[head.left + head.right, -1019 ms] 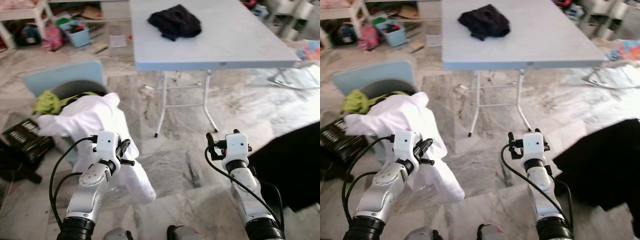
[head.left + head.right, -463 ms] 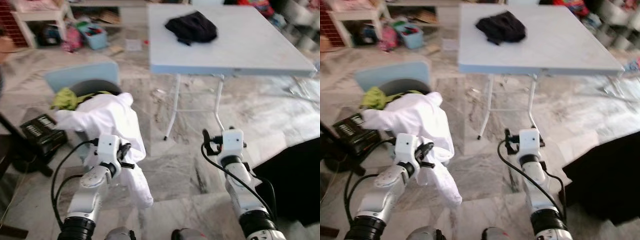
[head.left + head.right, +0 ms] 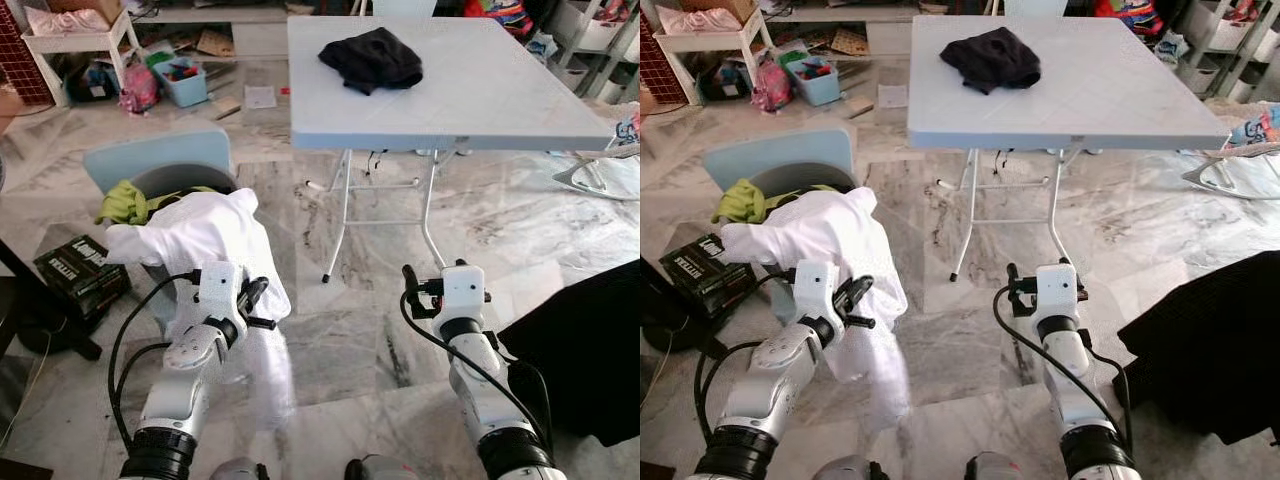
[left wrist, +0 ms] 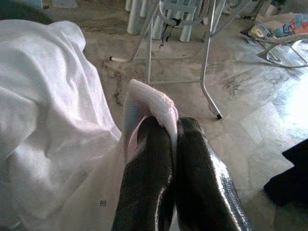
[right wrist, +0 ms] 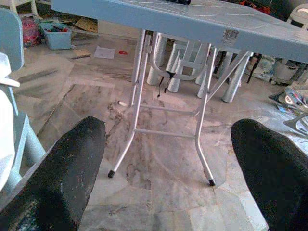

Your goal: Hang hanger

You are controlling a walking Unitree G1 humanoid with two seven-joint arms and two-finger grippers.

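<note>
The left gripper [image 4: 166,139] is pinching a fold of a white garment [image 3: 205,235], its two fingers [image 4: 149,168] pressed together on the cloth. The garment is draping from the gripper over the side of a dark grey laundry basket on a pale blue chair, where a green cloth [image 3: 125,203] is lying on top. No hanger can be made out under the white fabric, so whether the garment is on one cannot be told. The right gripper [image 5: 168,154] is hovering with its fingers spread wide and holding nothing, pointing toward the legs of the folding table [image 3: 520,100], on which a dark garment [image 3: 372,58] is lying. A large black cloth [image 3: 590,350] is spreading across the floor at the robot's right. The robot seems to be carrying the garment, with the hanging itself not yet begun. The next move likely calls for finding a rail or hook and lifting the garment clear of the basket without losing the pinch.
</note>
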